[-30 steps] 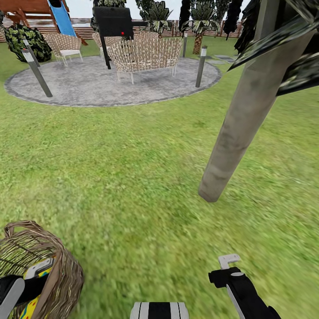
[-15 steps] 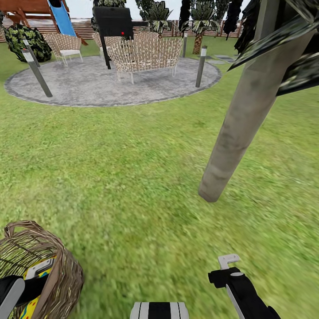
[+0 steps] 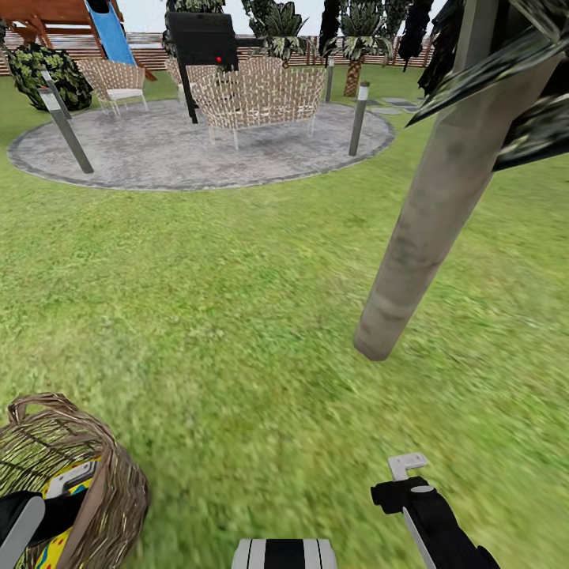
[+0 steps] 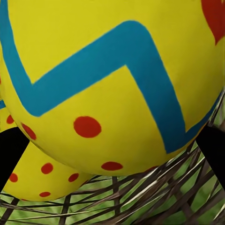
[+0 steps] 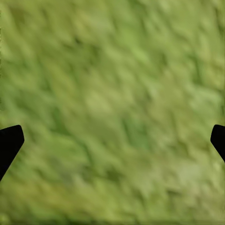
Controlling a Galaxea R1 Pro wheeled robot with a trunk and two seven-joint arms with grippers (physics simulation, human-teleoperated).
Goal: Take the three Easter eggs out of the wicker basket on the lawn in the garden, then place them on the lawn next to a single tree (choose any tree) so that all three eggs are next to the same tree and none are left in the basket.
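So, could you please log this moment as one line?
left hand: in basket, around egg | right hand: open over grass | tree: ahead right

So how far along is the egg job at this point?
No egg lies by the tree yet. The left tool is inside the wicker basket, its fingers straddling an Easter egg; a second egg sits beneath. The right tool hangs open over the lawn. All placements remain.
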